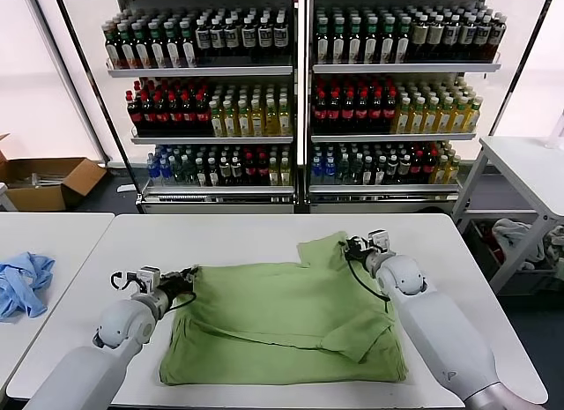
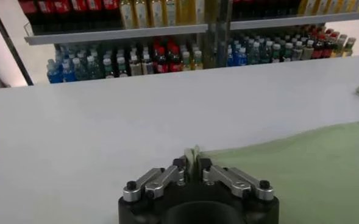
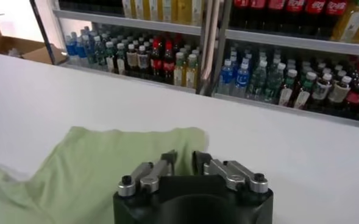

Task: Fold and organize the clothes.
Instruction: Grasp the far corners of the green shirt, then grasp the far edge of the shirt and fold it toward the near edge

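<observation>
**Green shirt: both edges pinched, fold pending**

Green cotton, the shirt point(image 1: 282, 322) lies spread on the white table point(image 1: 264, 229), part-folded, one sleeve pointing toward the shelves point(image 1: 300, 101). We hold it at two points. Our left gripper point(image 1: 188, 281) is closed narrow on the shirt's left edge; the wrist view shows cloth pinched between the jaws. Our right gripper point(image 1: 352, 249) is closed narrow on the far sleeve edge.

We judge the grasp step complete. The next move calls for lifting both edges together and carrying them evenly across the body, keeping the cloth taut.

No writing is legible; bottle labels are too small.
</observation>
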Controlling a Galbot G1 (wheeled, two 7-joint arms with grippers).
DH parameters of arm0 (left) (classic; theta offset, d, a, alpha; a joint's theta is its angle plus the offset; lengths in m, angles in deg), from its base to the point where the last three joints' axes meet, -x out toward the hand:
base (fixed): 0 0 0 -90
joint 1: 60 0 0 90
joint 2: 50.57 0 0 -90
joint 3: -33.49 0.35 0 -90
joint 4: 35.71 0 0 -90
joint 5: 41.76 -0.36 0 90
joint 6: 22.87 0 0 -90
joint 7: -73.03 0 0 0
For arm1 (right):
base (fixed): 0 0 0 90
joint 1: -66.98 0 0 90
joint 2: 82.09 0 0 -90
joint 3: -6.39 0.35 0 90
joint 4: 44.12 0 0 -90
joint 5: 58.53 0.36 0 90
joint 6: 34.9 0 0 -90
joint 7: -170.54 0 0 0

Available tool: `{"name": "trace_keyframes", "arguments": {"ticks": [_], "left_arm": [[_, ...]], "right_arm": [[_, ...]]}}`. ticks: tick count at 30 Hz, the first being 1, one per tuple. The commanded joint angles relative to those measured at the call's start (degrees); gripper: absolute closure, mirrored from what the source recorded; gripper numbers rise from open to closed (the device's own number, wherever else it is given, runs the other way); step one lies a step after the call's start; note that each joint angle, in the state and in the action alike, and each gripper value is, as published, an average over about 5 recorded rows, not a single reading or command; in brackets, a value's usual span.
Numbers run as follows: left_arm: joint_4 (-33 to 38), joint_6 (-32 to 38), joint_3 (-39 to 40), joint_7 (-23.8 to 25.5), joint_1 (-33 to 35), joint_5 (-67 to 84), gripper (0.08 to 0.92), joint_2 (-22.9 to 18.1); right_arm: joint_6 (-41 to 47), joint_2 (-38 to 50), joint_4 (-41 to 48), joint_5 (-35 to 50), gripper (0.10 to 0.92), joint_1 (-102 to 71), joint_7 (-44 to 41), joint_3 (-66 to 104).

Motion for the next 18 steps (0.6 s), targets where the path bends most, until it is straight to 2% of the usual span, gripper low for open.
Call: {"name": "trace_keyframes", "arguments": {"ticks": [1,5,18], "left_arm": [[3.55,-0.16,-0.14,1.19,1.46,-0.44,0.874,0.31],[5.30,0.43,-0.59,1.22,1.80,-0.54,0.914,0.60],[11.85,2.64,-2.56,-0.12,3.44,-0.22,0.914,2.17]], "right_arm": [[0.16,0.19,-1.65,-0.38,0.870,-0.51,-0.16,0.16],[0.13,0.65,-4.84,0.47,0.918,-1.27,0.61,1.19],[0.00,4.94,-19.06,5.71,0.918,-5.13,2.41,4.18]]}}
